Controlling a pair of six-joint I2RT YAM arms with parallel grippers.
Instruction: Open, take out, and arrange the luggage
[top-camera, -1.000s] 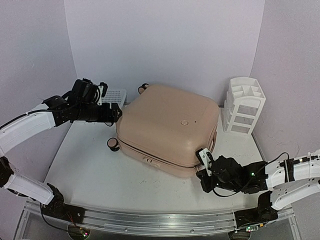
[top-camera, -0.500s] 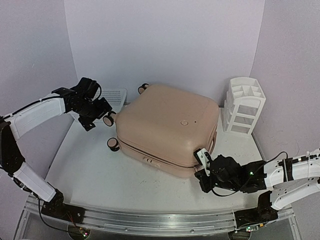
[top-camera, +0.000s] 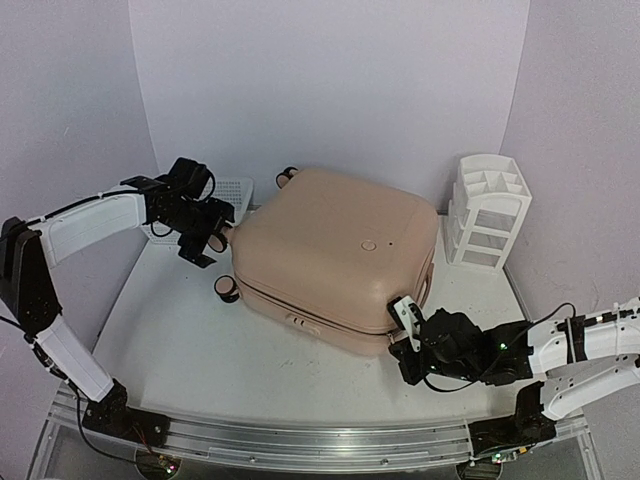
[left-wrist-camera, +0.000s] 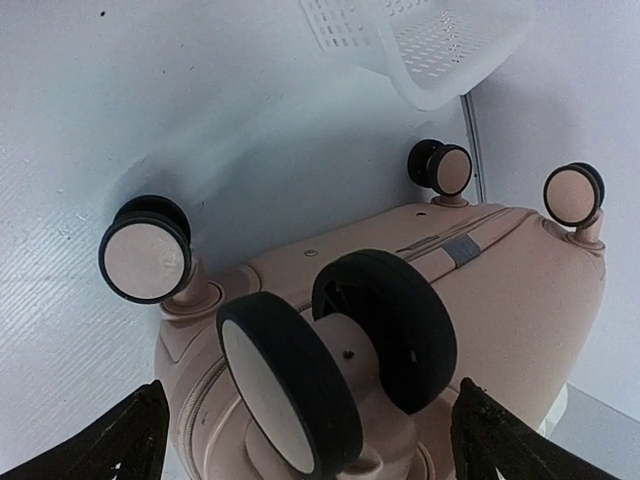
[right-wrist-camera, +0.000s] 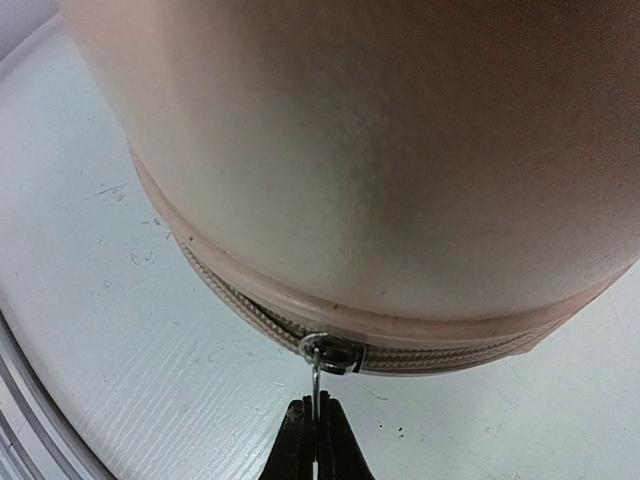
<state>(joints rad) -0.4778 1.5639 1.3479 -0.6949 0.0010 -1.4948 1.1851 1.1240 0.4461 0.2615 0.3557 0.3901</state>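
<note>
The peach-pink luggage (top-camera: 335, 250) lies flat and closed in the middle of the table, caster wheels pointing left. My left gripper (top-camera: 207, 238) is at its left end. In the left wrist view the gripper (left-wrist-camera: 310, 410) is open, its black fingertips (left-wrist-camera: 130, 440) on either side of a double caster wheel (left-wrist-camera: 385, 310) without touching it. My right gripper (top-camera: 405, 350) is at the luggage's near right corner. In the right wrist view it (right-wrist-camera: 316, 425) is shut on the metal zipper pull (right-wrist-camera: 316, 385), which hangs from the slider (right-wrist-camera: 335, 352) on the zip seam.
A white mesh basket (top-camera: 235, 190) stands behind the left gripper, also in the left wrist view (left-wrist-camera: 430, 40). A white drawer organizer (top-camera: 487, 210) stands at the back right. Other caster wheels (left-wrist-camera: 145, 260) stick out beside the left gripper. Walls close in on three sides.
My left arm has shifted its gripper a little beside the luggage's left caster wheel. The right gripper and the luggage have not moved.
</note>
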